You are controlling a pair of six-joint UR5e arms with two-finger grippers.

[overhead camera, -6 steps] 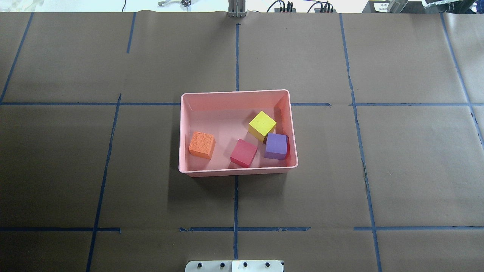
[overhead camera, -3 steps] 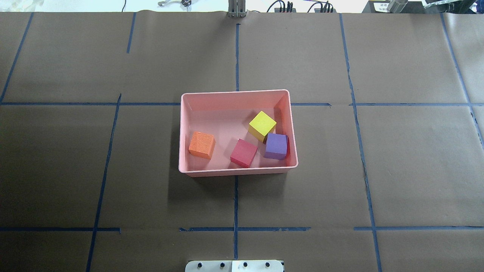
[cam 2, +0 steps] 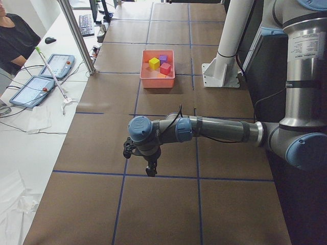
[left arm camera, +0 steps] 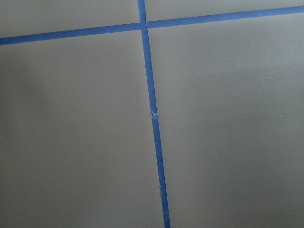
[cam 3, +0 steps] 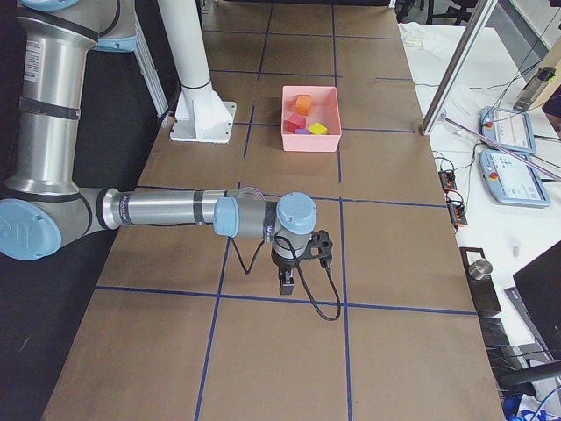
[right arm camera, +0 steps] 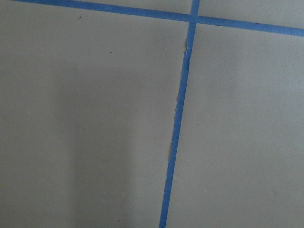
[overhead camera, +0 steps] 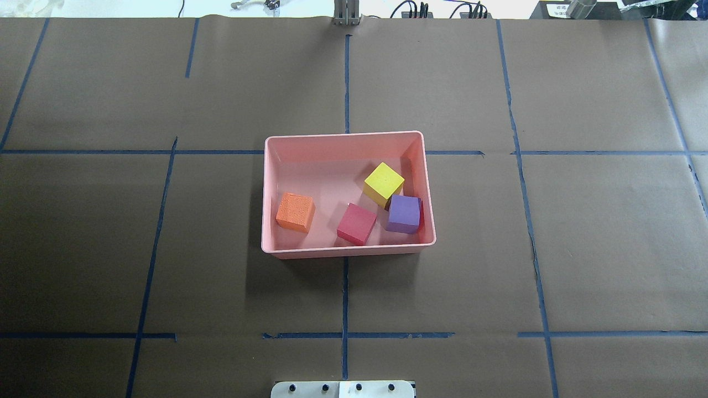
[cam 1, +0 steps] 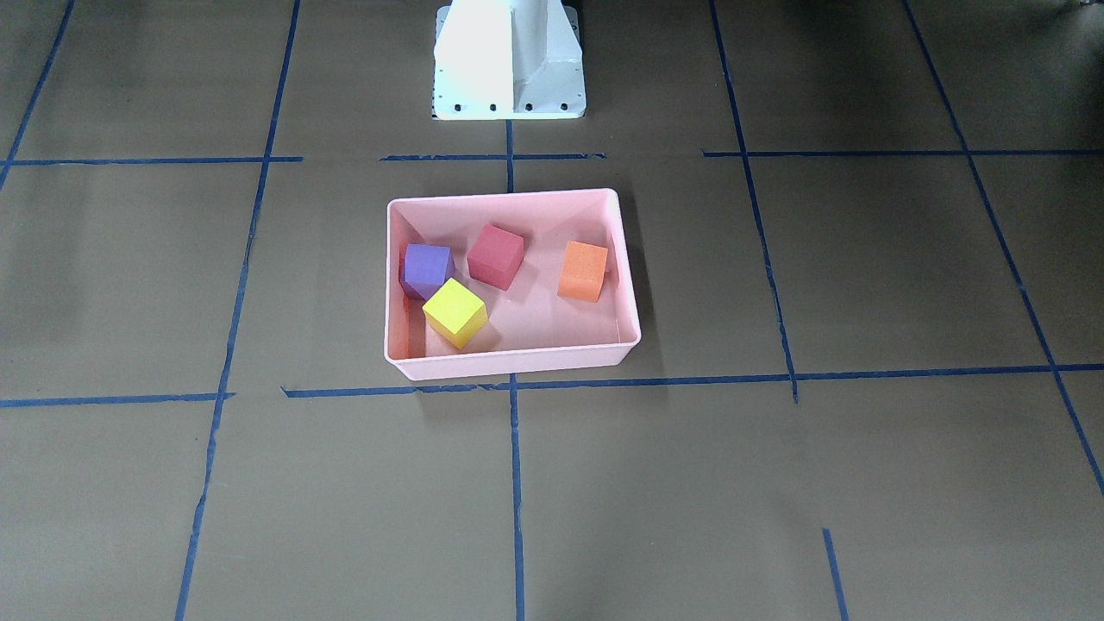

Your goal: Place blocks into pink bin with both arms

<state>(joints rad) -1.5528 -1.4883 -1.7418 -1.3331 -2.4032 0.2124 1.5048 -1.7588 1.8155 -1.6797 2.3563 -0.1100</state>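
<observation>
Well, nothing has shifted since before: the orange block [overhead camera: 295, 211], red block [overhead camera: 357, 223], yellow block [overhead camera: 384, 182] and purple block [overhead camera: 403, 213] lie in the pink bin [overhead camera: 310, 253], well apart from the left end effector [cam 2: 150, 172] and right end effector [cam 3: 286, 284]; their opening I cannot tell.

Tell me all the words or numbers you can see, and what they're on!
Nothing is readable.
Left arm's sticker: too small.
Right arm's sticker: blurred.
White sign past the table's far edge: too small.
Blocks and pink bin: no writing.
</observation>
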